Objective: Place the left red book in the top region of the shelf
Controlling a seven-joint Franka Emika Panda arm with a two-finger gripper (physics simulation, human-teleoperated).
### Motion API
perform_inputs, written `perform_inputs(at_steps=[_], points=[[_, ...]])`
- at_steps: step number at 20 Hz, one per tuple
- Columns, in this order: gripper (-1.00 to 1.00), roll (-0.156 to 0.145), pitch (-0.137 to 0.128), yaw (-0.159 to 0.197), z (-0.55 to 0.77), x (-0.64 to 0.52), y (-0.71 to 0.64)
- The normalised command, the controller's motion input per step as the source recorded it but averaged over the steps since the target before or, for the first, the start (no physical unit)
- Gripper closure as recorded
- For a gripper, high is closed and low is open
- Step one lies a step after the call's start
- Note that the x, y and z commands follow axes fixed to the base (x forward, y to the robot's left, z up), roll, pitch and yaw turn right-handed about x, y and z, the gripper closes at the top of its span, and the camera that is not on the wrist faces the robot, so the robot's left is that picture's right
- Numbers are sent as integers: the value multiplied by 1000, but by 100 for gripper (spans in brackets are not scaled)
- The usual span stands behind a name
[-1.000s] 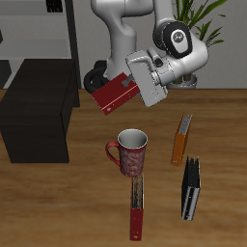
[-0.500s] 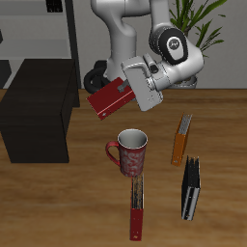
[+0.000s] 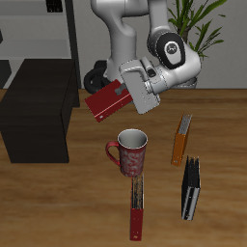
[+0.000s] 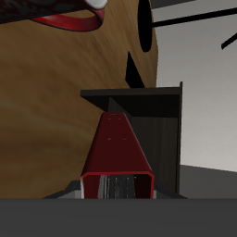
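Note:
The left red book (image 3: pixel 106 101) is a plain red hardcover, held in the air, tilted, above the table and above the mug. My gripper (image 3: pixel 125 93) is shut on its end nearest the arm. The shelf (image 3: pixel 37 108), a low matte black unit with a flat top, stands on the table beside the book, a short gap away. In the wrist view the red book (image 4: pixel 118 148) stretches out from my gripper (image 4: pixel 118 185) toward the black shelf (image 4: pixel 153 111).
A red patterned mug (image 3: pixel 129 152) stands below the held book. A slim red book with a yellowish strip (image 3: pixel 137 203) lies near the front edge. An orange book (image 3: pixel 180 139) and a dark book (image 3: pixel 191 188) lie beside it. A tall grey rack (image 3: pixel 58 29) stands behind the shelf.
My gripper and the red book have moved sideways toward the black shelf, the book coming lower at about the same tilt.

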Motion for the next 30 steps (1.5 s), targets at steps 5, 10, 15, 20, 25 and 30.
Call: perform_inputs(at_steps=[5,10,15,20,25,30], points=[[100,-21,6,-1,-84,31,-103],[100,-26,11,-3,-51,24,-158],[100,-37,13,-22,11,-22,-175],[100,-24,14,-20,42,-5,-148],[100,-54,27,-21,8,25,-256],[100,-25,2,-22,82,2,-135]])
